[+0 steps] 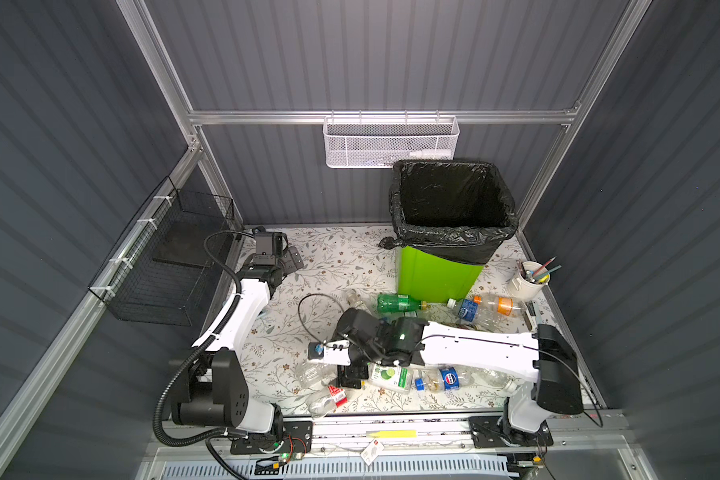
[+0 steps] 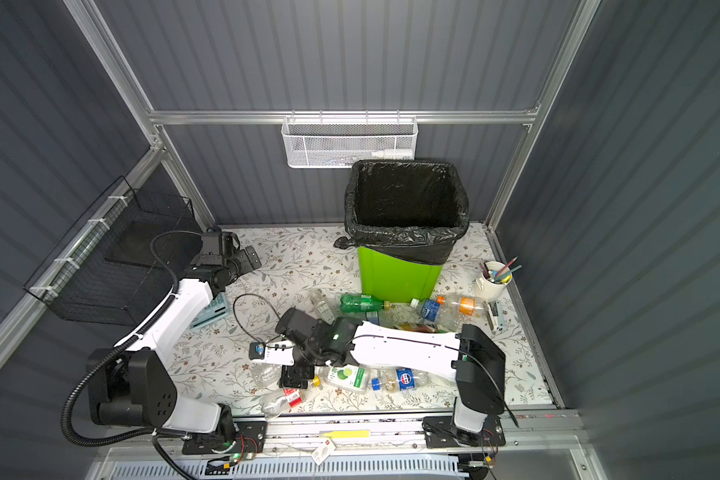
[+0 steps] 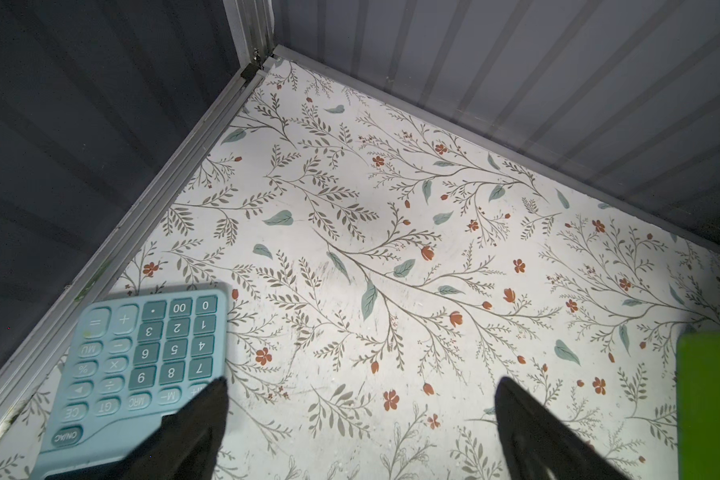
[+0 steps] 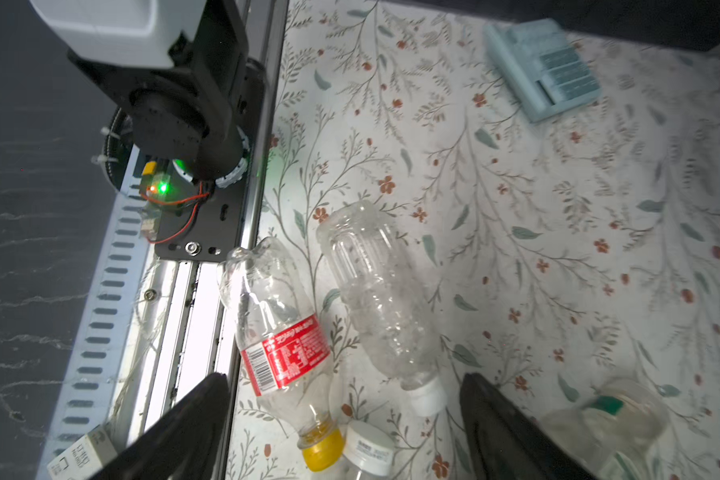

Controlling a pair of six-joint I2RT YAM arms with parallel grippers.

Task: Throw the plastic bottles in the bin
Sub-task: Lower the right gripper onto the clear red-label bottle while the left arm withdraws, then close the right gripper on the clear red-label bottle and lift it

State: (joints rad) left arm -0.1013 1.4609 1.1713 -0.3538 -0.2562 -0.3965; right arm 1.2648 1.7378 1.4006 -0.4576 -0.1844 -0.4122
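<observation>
Your right arm (image 1: pixel 474 340) reaches low and long across the counter (image 1: pixel 329 257), with its wrist bent down. That puts the right fingers (image 1: pixel 351 376) over two bottles near the front rail (image 1: pixel 391 424). These fingers are open and grip nothing (both bottles sit in the gap). The red-label bottle (image 4: pixel 283 353) lies flat, yellow cap toward the fingers and bottom at the rail. The clear bottle (image 4: pixel 375 291) lies just beside it, white cap the same way. Your left arm (image 1: pixel 242 307) stretches to the far left corner, and the left fingers (image 1: pixel 292 258) are wide open, holding nothing. The bin (image 1: pixel 437 278) stands upright at the back. A green bottle (image 1: pixel 393 302) lies sideways in front of it.
</observation>
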